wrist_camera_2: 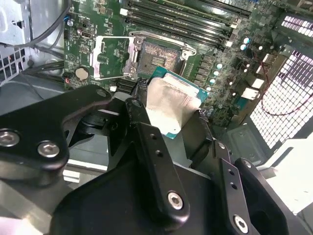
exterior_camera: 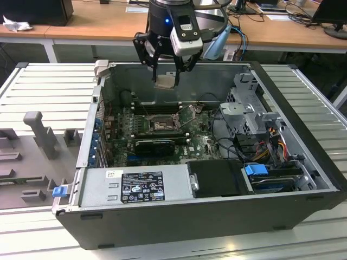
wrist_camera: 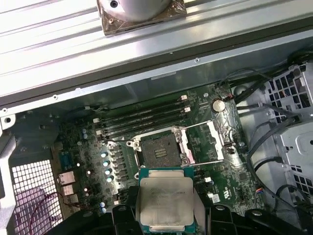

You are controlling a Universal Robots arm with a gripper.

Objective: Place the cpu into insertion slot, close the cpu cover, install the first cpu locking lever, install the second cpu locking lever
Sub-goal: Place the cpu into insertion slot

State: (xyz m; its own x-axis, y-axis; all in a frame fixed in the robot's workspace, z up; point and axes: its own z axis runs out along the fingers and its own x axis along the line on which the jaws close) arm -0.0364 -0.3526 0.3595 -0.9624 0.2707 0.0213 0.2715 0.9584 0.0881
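My gripper (exterior_camera: 165, 81) hangs above the open computer case, shut on the cpu (exterior_camera: 164, 81), a flat square chip with a pale metal face. In both wrist views the cpu (wrist_camera: 165, 201) (wrist_camera_2: 171, 104) sits between black fingers (wrist_camera: 122, 216) (wrist_camera_2: 145, 139), its face showing. The insertion slot (wrist_camera: 159, 151) (wrist_camera_2: 154, 60) (exterior_camera: 162, 124) lies well below on the green board, bare and dark in its centre. The cpu cover (wrist_camera: 209, 142) (wrist_camera_2: 110, 57), a thin silvery frame, is swung open and lies beside the slot.
Long black memory slots (wrist_camera: 142, 117) run beside the socket toward the case's back wall. A black card (exterior_camera: 155, 145), a grey power supply (exterior_camera: 135, 187), a metal drive cage (exterior_camera: 249, 116) and loose cables (exterior_camera: 274, 143) crowd the case. A grey foam tray (exterior_camera: 32, 157) lies at the exterior view's left.
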